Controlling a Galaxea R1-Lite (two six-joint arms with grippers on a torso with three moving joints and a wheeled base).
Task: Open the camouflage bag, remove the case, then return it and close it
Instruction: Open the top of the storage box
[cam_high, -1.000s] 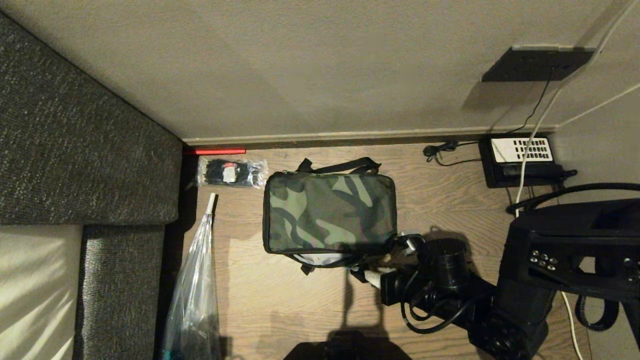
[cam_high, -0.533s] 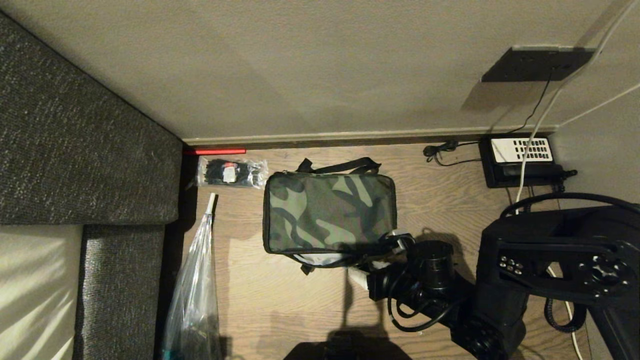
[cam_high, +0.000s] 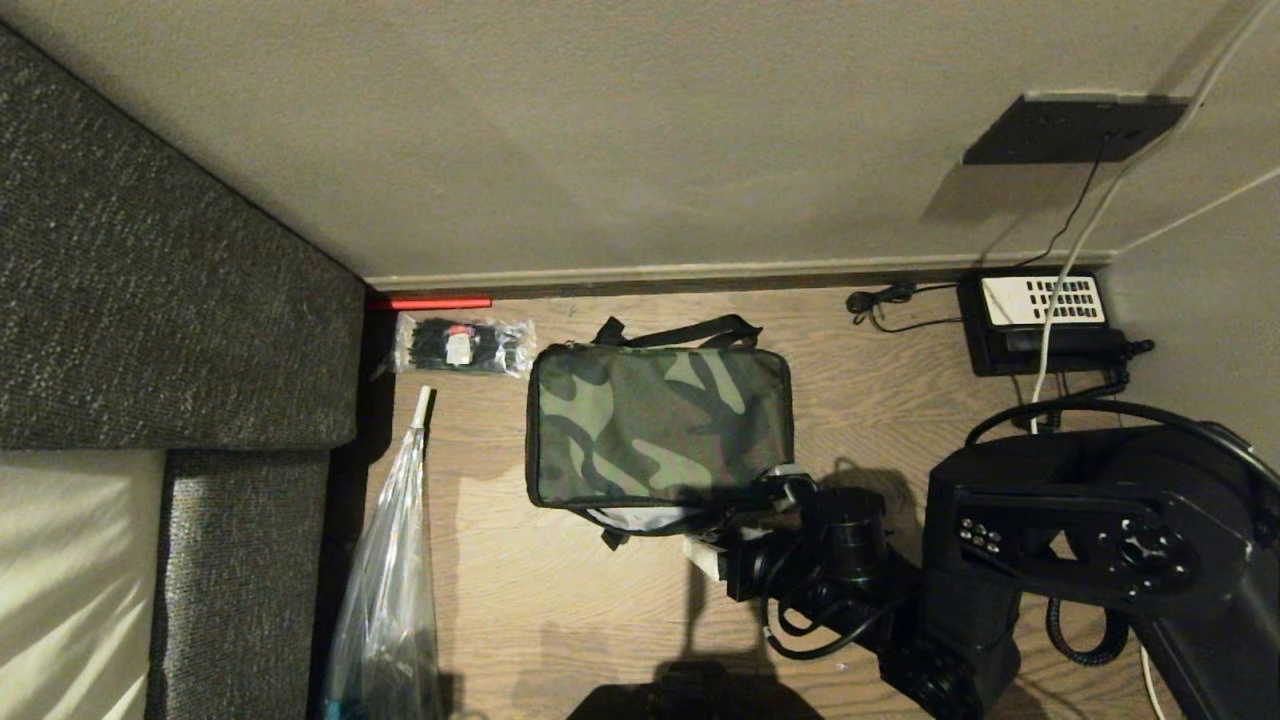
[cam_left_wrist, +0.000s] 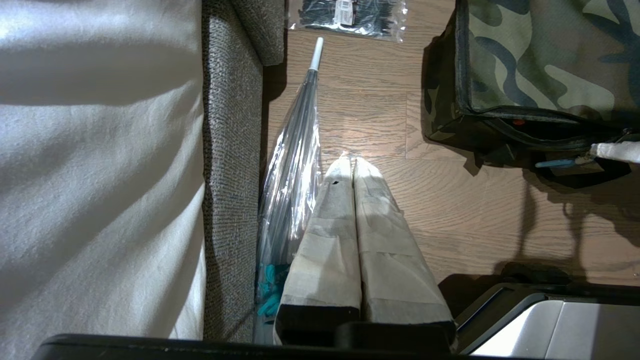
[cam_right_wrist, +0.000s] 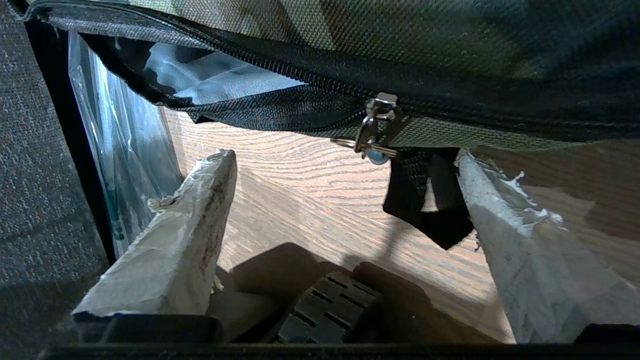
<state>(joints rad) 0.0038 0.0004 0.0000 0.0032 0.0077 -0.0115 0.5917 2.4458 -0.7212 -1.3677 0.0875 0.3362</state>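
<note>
A: Where's the bag (cam_high: 658, 425) rel. to the right gripper (cam_right_wrist: 345, 195)?

B: On the floor, long axis left-right in head view. Gripper sits at its near right corner; zipper pull (cam_right_wrist: 372, 131) hangs just beyond the fingertips, between them.

A: Jaws?

B: Spread wide, holding nothing; one finger beside a black strap (cam_right_wrist: 425, 200). Left gripper (cam_left_wrist: 352, 167) is pressed together, well apart from the bag. Right arm is nearer. Case visible.
</note>
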